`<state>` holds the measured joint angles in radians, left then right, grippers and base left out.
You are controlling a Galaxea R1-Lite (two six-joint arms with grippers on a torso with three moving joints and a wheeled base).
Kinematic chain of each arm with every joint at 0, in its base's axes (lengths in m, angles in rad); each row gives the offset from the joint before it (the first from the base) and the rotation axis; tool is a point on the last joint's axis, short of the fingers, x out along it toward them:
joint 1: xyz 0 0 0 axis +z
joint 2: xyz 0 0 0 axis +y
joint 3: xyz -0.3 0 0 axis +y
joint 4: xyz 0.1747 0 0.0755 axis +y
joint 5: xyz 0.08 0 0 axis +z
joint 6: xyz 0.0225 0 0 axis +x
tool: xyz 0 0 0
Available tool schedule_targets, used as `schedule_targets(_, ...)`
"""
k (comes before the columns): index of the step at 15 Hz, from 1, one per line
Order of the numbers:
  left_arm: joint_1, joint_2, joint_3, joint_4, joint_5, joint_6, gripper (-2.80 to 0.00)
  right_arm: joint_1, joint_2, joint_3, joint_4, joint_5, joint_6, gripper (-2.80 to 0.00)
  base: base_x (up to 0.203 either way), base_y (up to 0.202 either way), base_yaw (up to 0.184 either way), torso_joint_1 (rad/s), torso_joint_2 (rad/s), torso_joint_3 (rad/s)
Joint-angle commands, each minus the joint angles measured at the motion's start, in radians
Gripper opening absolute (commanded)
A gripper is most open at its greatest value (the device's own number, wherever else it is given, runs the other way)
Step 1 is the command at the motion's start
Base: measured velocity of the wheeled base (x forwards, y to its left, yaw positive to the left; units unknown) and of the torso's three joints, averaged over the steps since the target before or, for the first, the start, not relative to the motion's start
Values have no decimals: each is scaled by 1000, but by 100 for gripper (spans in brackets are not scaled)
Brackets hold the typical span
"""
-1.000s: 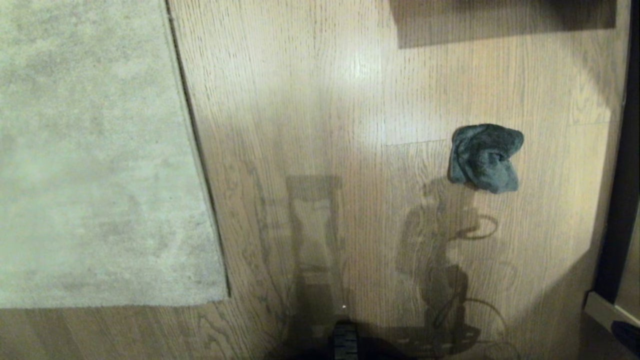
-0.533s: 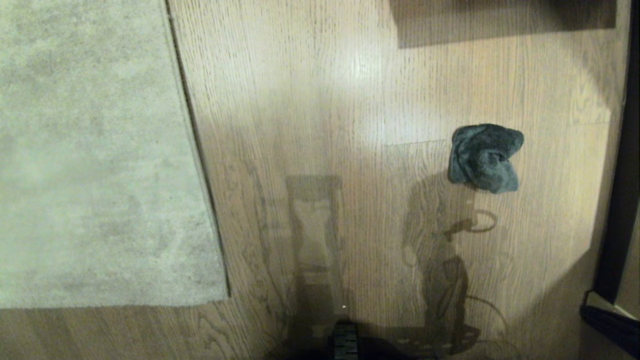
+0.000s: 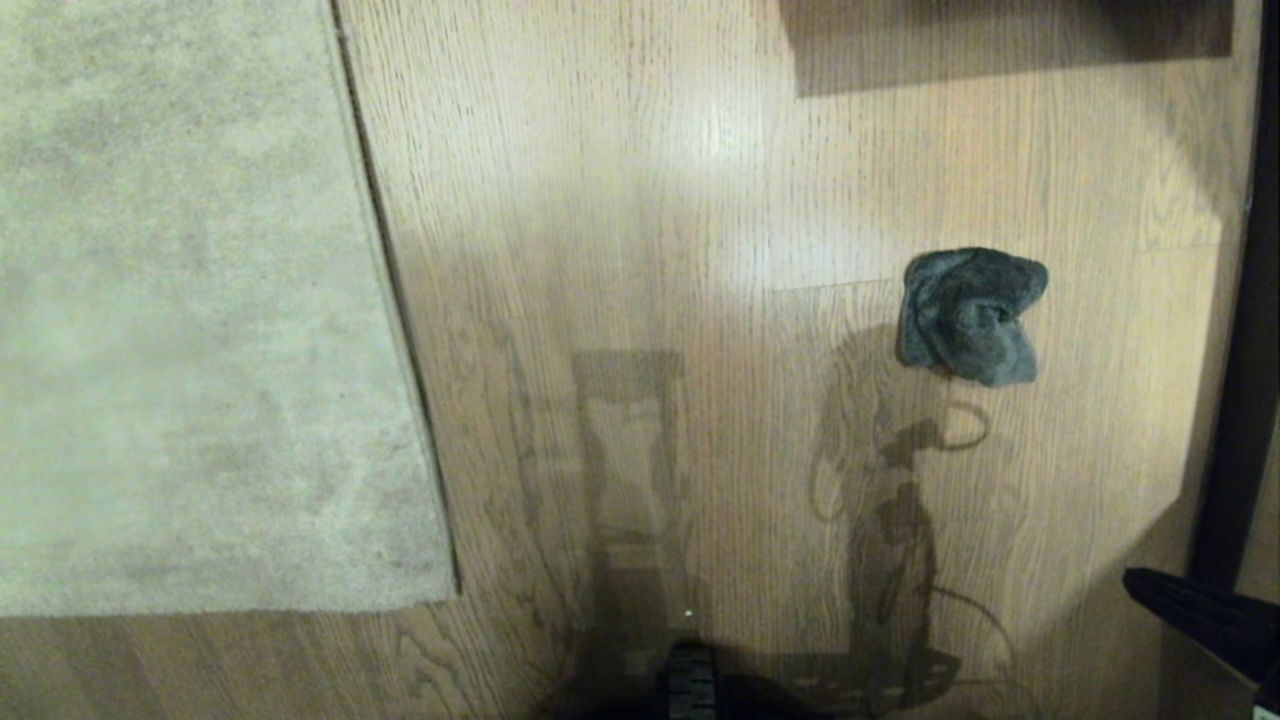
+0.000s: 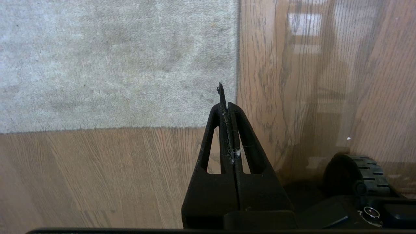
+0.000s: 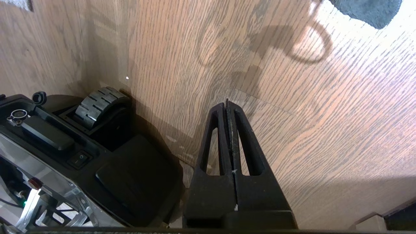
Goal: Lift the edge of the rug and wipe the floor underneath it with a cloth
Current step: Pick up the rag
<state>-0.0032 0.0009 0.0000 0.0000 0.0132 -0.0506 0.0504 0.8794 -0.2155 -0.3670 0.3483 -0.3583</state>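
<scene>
The cloth (image 3: 968, 315) lies bunched on the floor (image 3: 640, 200) at the right of the frame, well apart from the rug edge (image 3: 392, 300), which runs down the left side and lies flat. The right end effector (image 3: 1200, 615) pokes in at the lower right corner, fingers pressed together and holding nothing. The left end effector (image 4: 225, 97) hangs over the rug's corner, likewise closed and empty.

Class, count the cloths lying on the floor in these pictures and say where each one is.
1. The cloth lies crumpled on the floor at the right, well apart from the rug edge. Others could lie outside the views.
</scene>
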Motion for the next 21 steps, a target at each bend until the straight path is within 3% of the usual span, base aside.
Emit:
schedule_targets(1,0,1,0,1,1,0,-280,5,25,-6,-7,1,-15,-280,0,0,0,0,0,0)
schedule_targets(5,0,1,0,1,1,-1,-280,22,87,-61,-7,0,-39,-280,0,0,0,0,0,0)
schedule_targets(8,0,1,0,0,1,0,-280,125,129,-70,-5,-7,-45,-280,0,0,0,0,0,0)
schedule_targets(11,0,1,0,1,1,0,-280,233,180,-78,-22,-71,-78,-280,0,0,0,0,0,0)
schedule_targets(15,0,1,0,0,1,-1,-280,243,205,-107,-27,-80,-78,-280,0,0,0,0,0,0)
schedule_targets(16,0,1,0,0,1,-2,-280,243,219,-116,-27,-80,-76,0,0,0,0,0,0,0)
schedule_targets(19,0,1,0,0,1,0,-280,243,284,-129,-48,-81,-81,0,0,0,0,0,0,0)
schedule_targets(21,0,1,0,0,1,-1,-280,248,367,-127,-131,-81,-82,0,0,0,0,0,0,0)
